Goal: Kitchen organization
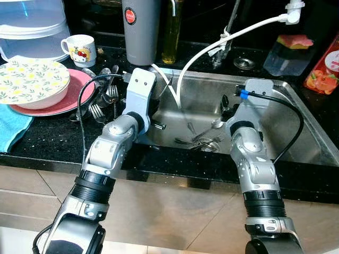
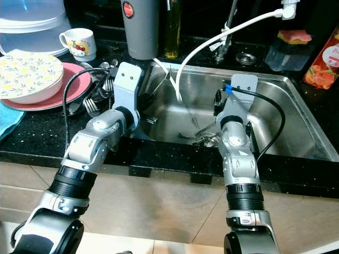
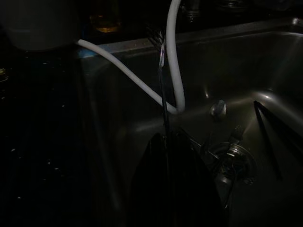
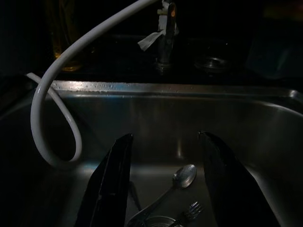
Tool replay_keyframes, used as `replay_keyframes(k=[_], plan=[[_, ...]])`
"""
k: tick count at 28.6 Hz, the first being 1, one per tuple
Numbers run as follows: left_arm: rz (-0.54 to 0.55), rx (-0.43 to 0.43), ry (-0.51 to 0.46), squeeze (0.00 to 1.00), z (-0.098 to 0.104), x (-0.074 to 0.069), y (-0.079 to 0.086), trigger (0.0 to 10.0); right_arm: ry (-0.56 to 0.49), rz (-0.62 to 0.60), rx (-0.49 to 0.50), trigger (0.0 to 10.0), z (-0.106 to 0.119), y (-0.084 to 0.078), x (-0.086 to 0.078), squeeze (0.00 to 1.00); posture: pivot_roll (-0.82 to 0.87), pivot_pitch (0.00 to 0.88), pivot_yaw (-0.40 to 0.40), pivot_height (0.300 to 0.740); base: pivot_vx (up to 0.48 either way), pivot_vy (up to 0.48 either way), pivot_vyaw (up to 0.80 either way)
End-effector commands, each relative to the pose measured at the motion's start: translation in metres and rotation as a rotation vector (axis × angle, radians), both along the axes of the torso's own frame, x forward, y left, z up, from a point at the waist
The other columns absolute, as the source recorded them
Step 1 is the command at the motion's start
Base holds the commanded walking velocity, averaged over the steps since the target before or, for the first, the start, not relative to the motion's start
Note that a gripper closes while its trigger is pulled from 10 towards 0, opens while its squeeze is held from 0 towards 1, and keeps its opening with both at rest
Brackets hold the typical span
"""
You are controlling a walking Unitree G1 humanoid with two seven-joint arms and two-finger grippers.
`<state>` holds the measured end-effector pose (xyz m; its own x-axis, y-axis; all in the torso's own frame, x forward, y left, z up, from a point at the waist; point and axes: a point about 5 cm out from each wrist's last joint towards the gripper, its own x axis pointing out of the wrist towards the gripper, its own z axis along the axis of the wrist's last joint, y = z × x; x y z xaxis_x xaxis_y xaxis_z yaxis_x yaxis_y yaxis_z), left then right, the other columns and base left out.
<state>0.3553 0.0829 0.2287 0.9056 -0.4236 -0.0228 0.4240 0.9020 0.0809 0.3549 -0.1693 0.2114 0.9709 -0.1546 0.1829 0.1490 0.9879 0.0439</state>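
The right gripper (image 4: 163,182) hangs with its jaws spread wide and empty just above the spoon (image 4: 177,182) on the sink (image 1: 296,127) floor, handle slanting toward it. The left gripper (image 3: 165,142) is closed on a thin utensil, farther off.

Cutlery (image 2: 204,138) in steel sink (image 2: 296,124), both arms above.

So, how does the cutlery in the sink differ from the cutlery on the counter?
The cutlery in the sink lies on the steel bottom near the drain, between the two grippers; the cutlery on the counter is piled on black stone beside the pink plate. The sink group shows a spoon among forks; the counter pile shows mostly spoons, with a couple of forks. Both are silver metal.
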Motion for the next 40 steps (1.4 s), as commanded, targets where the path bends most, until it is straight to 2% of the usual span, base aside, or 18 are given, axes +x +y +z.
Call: replay_keyframes(k=[1, 3, 9, 10, 14, 16, 17, 20, 25, 29, 36, 40], plan=[[-0.005, 0.002, 0.014, 0.00, -0.003, -0.003, 0.002, 10.0, 0.007, -0.007, -0.006, 10.0, -0.003, -0.003, -0.002, 0.00, 0.30, 0.091, -0.016, 0.740, 0.000, 0.000, 0.00], [-0.012, 0.009, 0.016, 0.00, -0.001, -0.004, 0.003, 10.0, 0.013, -0.020, 0.001, 10.0, -0.004, -0.004, -0.003, 0.00, 0.30, 0.123, -0.008, 0.740, 0.000, 0.000, 0.00], [-0.016, 0.015, 0.017, 0.00, 0.002, -0.001, 0.003, 10.0, 0.019, -0.038, -0.007, 10.0, -0.005, -0.006, -0.005, 0.00, 0.29, 0.144, -0.002, 0.740, 0.000, 0.000, 0.00], [-0.016, 0.011, 0.010, 0.00, 0.007, 0.005, 0.001, 10.0, 0.019, -0.054, -0.024, 10.0, -0.004, -0.011, -0.007, 0.00, 0.28, 0.156, 0.000, 0.740, 0.000, 0.000, 0.00], [-0.011, -0.002, -0.001, 0.00, 0.014, 0.008, 0.000, 10.0, 0.017, -0.071, -0.034, 10.0, -0.002, -0.017, -0.008, 0.00, 0.28, 0.156, -0.001, 0.740, 0.000, 0.000, 0.00], [-0.031, 0.026, -0.061, 0.00, 0.025, 0.007, -0.007, 10.0, 0.019, -0.097, -0.038, 10.0, -0.002, -0.023, -0.009, 0.00, 0.29, 0.154, -0.002, 0.740, 0.000, 0.000, 0.00], [-0.031, 0.026, -0.061, 0.00, 0.025, 0.007, -0.007, 10.0, 0.019, -0.097, -0.038, 10.0, -0.002, -0.023, -0.009, 0.00, 0.29, 0.154, -0.002, 0.740, 0.000, 0.000, 0.00], [-0.105, 0.053, -0.123, 0.00, 0.040, 0.003, -0.020, 10.0, 0.009, -0.122, -0.031, 10.0, 0.002, -0.028, -0.008, 0.00, 0.29, 0.141, -0.003, 0.740, 0.000, 0.000, 0.00], [-0.167, 0.072, -0.031, 0.00, 0.023, 0.009, -0.032, 10.0, -0.028, -0.098, -0.038, 10.0, 0.013, -0.023, -0.008, 0.00, 0.25, 0.128, -0.004, 0.740, 0.000, 0.000, 0.00], [-0.187, 0.069, -0.016, 0.00, 0.017, 0.013, -0.038, 10.0, -0.029, -0.094, -0.065, 10.0, 0.015, -0.025, -0.012, 0.00, 0.21, 0.118, 0.007, 0.740, 0.000, 0.000, 0.00], [-0.111, 0.078, -0.014, 0.00, 0.014, 0.030, -0.021, 10.0, 0.002, -0.135, -0.071, 10.0, 0.006, -0.034, -0.019, 0.00, 0.18, 0.114, 0.042, 0.740, 0.000, 0.000, 0.00], [-0.089, 0.072, -0.040, 0.00, 0.021, 0.035, -0.010, 10.0, 0.007, -0.115, -0.063, 10.0, 0.003, -0.026, -0.018, 0.00, 0.18, 0.101, 0.027, 0.740, 0.000, 0.000, 0.00]])
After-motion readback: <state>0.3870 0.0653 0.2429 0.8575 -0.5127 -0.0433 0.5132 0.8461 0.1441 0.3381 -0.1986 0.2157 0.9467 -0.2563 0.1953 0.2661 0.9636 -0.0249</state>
